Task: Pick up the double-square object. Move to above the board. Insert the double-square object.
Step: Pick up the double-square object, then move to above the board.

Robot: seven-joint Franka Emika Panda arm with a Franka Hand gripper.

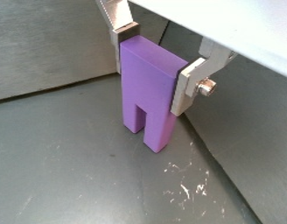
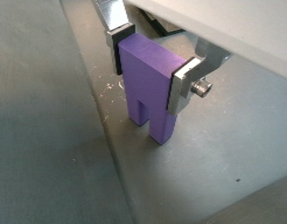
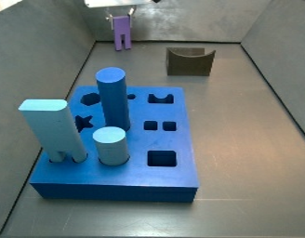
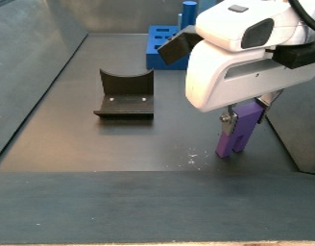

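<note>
Both wrist views: gripper (image 1: 160, 63) clamped on purple double-square object (image 1: 150, 92), upright, prongs down by the grey tabletop (image 1: 76, 166). Side view: object at far corner, well apart from blue board (image 3: 130, 139) and fixture (image 3: 190, 61).

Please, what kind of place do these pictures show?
Probably a robot test cell for insertion tasks. A grey walled floor holds a blue plastic board with shaped holes and a dark L-shaped fixture. The end effector grips a purple two-pronged double-square block in the far corner.
</note>
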